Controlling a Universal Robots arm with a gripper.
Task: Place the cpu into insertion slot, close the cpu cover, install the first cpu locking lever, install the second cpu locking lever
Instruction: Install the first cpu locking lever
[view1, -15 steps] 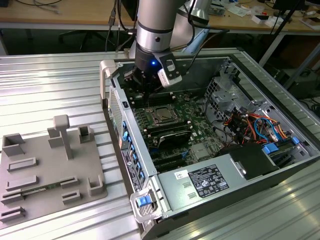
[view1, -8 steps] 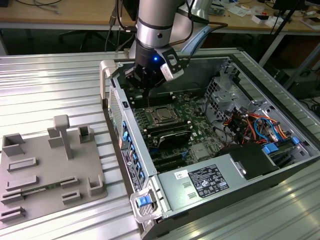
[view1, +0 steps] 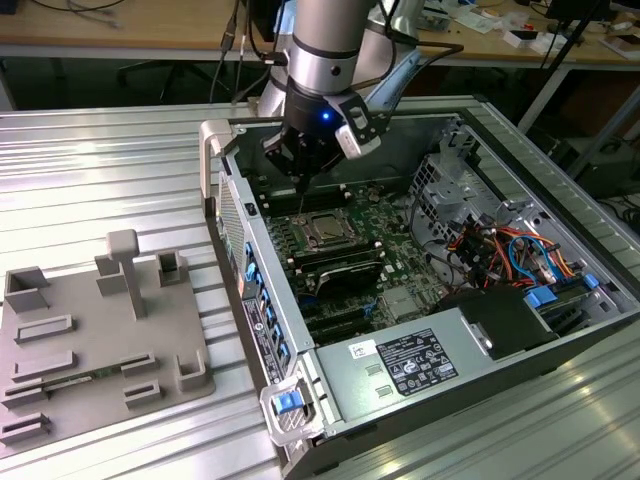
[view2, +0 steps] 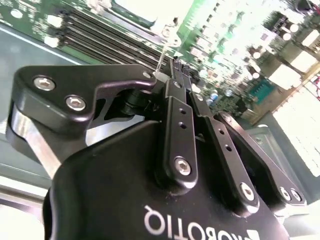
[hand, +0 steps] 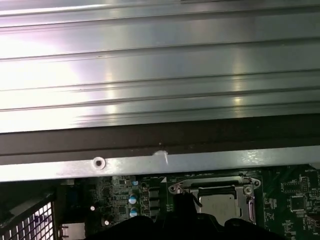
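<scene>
Ribbed metal counter (view1: 120, 170) carries an open computer case (view1: 400, 270), with a grey plastic fixture tray (view1: 90, 340) lying well apart toward the exterior view's left. Cluttered benches and cables fill the room behind.

Inside the case, on the green motherboard (view1: 390, 215), the cpu (view1: 325, 228) sits in the insertion slot (view1: 305, 240), its silvery face visible through the open centre of the cpu cover (view1: 343, 222), which appears to lie flat over it. In the first wrist view the same silvery chip (hand: 220, 202) shows framed by the metal plate (hand: 250, 200), with a thin wire lever (hand: 210, 182) running along one edge of the frame.

Poised just above the edge of the socket nearest the case wall, the robot's hand (view1: 300, 172) has its fingers (view2: 172, 75) drawn together to a narrow tip in the second wrist view, clenched, with a raised thin wire lever at their tips.

By these signs, placing and covering look done, and the work appears to stand at the locking levers; one is raised, and whether the other is already latched cannot be told. Such a lever would call for a steady push with the closed fingertips, down and under its catch, without scraping the long black memory slots (view1: 345, 268) just beside.
</scene>
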